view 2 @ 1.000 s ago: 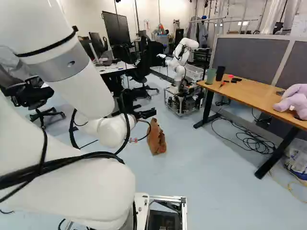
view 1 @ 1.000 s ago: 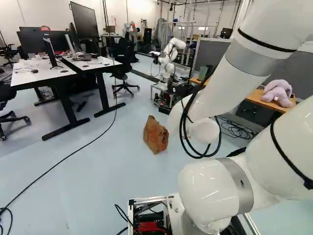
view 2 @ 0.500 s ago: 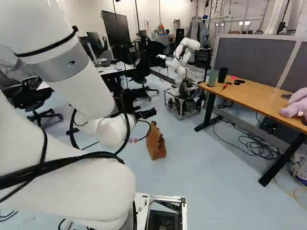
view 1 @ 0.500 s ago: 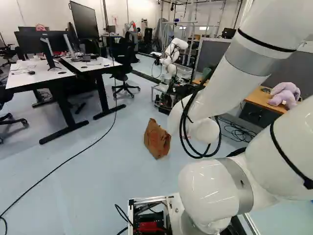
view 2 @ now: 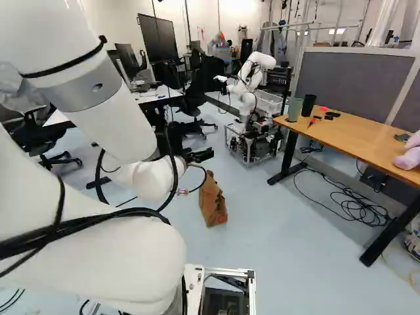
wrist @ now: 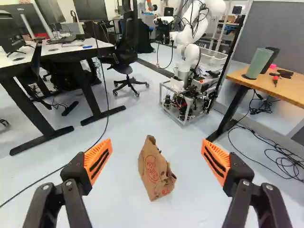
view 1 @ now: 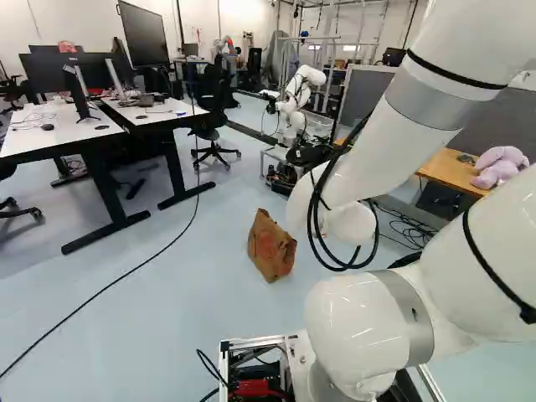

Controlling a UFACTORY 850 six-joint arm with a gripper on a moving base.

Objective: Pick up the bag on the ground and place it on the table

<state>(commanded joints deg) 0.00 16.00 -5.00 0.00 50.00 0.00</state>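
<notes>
The gripper (view 2: 199, 156) shows partly past the arm in the right base view. In the wrist view the gripper (wrist: 156, 147) is open, its orange pads wide apart with nothing held. A crumpled brown paper bag (wrist: 156, 171) with a red print stands on the floor ahead, lined up with the gap between the fingers and not touched. The left base view shows the bag (view 1: 270, 246) just left of the arm. The wooden table (view 2: 354, 136) is at the right of the right base view, with cups and small items on it.
White desks (view 1: 71, 134) with black legs and monitors stand at the left. Another robot (wrist: 187, 71) on a wheeled frame is beyond the bag. Cables (view 2: 354, 203) lie under the wooden table; one thin cable (view 1: 126, 285) crosses the floor. A purple plush toy (view 1: 500, 166) rests on the wooden table.
The base has moved forward: the bag and the wooden table appear nearer in both base views. The arm keeps its pose over its lowest joint.
</notes>
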